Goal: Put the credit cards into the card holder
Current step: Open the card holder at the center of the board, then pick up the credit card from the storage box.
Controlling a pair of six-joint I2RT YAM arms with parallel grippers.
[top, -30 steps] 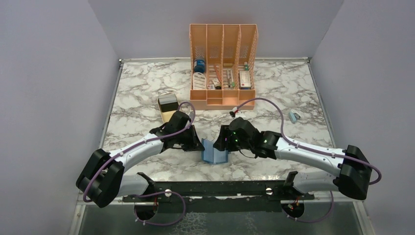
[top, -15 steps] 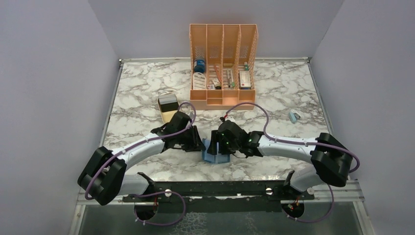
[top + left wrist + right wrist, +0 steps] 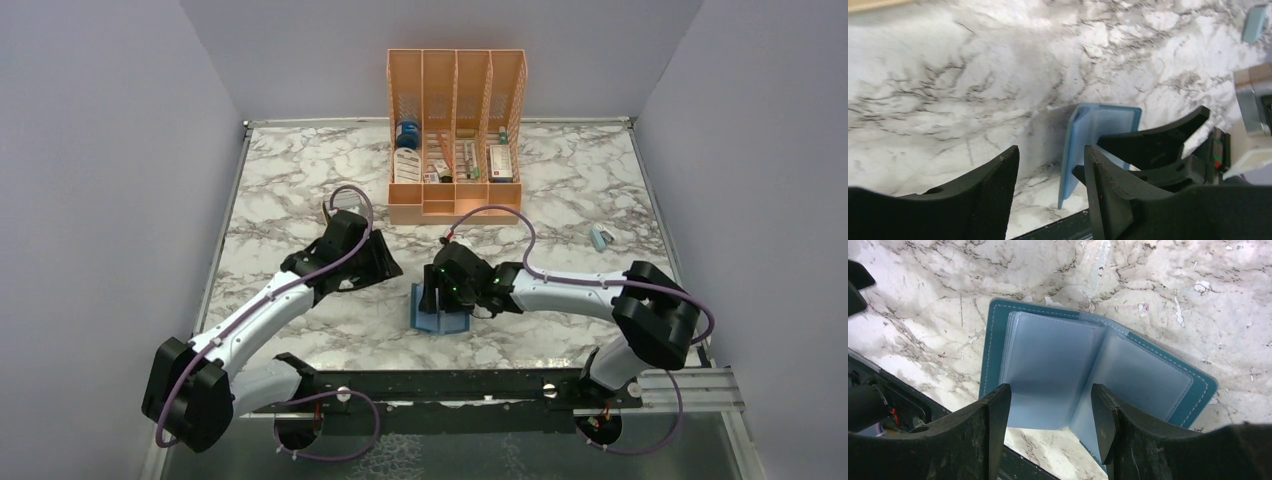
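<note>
The right gripper (image 3: 1050, 392) hangs with its fingers spread directly over the card holder (image 3: 1098, 365), which lies open on the marble table (image 3: 1198, 280). The teal cover with pale stitching faces down and the clear plastic sleeves fan up between and just ahead of the two fingertips. No print or logo can be read on the cover or sleeves. Whether the fingers touch the sleeves cannot be told from the wrist view.

The left gripper (image 3: 1050, 155) is released too, with bare tabletop and an edge of the holder's cover showing between its fingers. From its camera, the holder's near cover stands upright just beyond its right finger, apart from it.

Ahead of both grippers stands an orange slotted organiser (image 3: 456, 130) holding bottles and packets; their labels are too small to read. A small pale-blue object (image 3: 600, 238) lies well off to the right gripper's right.
</note>
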